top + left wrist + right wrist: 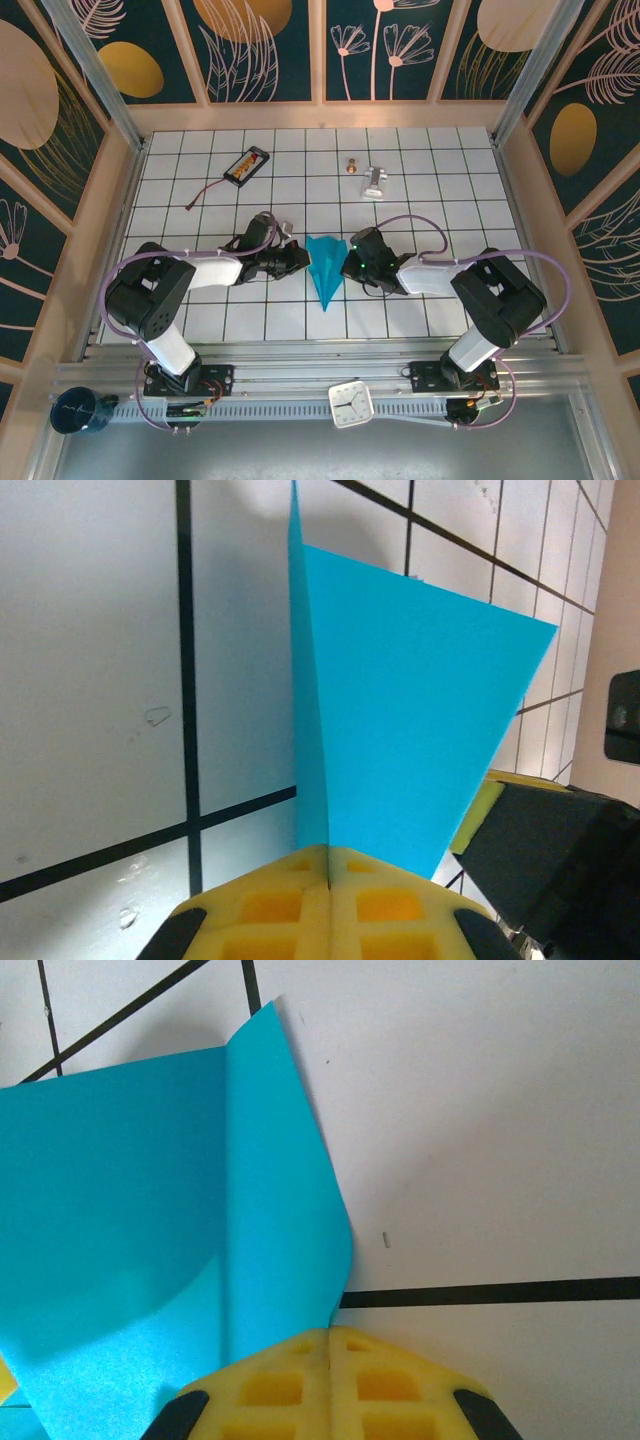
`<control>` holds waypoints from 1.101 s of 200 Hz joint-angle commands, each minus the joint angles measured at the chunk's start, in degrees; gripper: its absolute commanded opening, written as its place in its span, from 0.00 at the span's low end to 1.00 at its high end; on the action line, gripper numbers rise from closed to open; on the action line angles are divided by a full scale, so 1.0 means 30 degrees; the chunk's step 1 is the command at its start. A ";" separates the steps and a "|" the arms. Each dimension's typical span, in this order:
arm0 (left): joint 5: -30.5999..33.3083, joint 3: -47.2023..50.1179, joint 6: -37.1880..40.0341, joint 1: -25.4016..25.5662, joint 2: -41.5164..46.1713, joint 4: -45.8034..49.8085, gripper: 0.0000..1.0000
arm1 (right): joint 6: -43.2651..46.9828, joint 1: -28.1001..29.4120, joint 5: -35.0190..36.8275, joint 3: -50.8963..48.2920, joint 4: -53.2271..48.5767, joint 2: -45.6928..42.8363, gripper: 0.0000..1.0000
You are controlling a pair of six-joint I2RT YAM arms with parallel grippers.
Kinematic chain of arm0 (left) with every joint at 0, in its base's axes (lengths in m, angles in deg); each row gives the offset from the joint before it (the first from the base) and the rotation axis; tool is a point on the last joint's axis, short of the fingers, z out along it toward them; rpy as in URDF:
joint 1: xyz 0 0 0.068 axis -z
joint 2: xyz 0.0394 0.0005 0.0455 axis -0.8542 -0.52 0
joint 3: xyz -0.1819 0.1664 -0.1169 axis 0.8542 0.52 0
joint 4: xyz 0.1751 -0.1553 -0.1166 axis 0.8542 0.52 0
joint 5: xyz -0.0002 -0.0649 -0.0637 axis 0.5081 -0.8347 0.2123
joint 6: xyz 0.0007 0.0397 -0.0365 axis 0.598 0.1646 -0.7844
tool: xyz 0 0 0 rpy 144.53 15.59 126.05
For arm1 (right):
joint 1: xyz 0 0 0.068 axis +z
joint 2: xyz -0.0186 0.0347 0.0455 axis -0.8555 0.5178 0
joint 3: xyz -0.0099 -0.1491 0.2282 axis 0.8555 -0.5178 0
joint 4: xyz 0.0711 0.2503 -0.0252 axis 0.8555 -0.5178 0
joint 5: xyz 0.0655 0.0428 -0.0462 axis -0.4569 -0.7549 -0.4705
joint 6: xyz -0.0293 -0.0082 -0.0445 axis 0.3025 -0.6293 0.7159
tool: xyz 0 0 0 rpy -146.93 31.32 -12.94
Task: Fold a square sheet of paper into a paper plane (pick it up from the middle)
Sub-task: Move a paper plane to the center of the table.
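The paper plane (325, 270) lies in the middle of the table (200, 215), between the two arms. It is a slim teal-blue dart, with its wide end toward the far wall and its sharp tip pointing toward the arm bases. The left gripper (303, 259) meets it from the left and the right gripper (349, 262) from the right, both at the wider half.

In the left wrist view the yellow fingers (300, 878) are pressed together. A straight folded edge of the paper runs up from the seam between them, and a flat triangular wing spreads off to the right. In the right wrist view the fingers (305, 1360) are likewise closed. A narrow creased flap rises from their seam, its outer edge curling a little, with a broader smooth panel to its left. Each gripper seems to be pinching the paper, though the pads hide the exact spot where it is caught.

A black battery pack (247, 165) with a red lead and a small silver metal piece (373, 181) lie well apart from the plane, toward the far side of the table.
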 commanded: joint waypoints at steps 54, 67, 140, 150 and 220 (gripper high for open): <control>-0.0214 0.0168 -0.0443 -0.0148 -0.0201 -0.0756 0.21 | -0.0132 -0.0030 -0.0002 0.0106 0.0563 0.0119 0.08; -0.0221 0.0190 -0.0438 -0.0130 -0.0147 -0.0744 0.24 | -0.0133 -0.0026 -0.0063 0.0019 0.0728 -0.0018 0.11; -0.0230 0.0274 -0.0331 -0.0423 0.0779 -0.0384 0.35 | 0.0074 -0.0104 0.0038 -0.0392 0.0665 -0.1186 0.24; -0.0143 0.0342 -0.0251 -0.0522 0.0977 -0.0229 0.36 | 0.0101 -0.0113 0.0038 -0.0392 0.0625 -0.1275 0.24; 0.0507 0.0931 0.0726 -0.1625 0.2655 0.0585 0.44 | 0.0654 -0.0799 0.0326 -0.0524 0.0009 -0.2452 0.29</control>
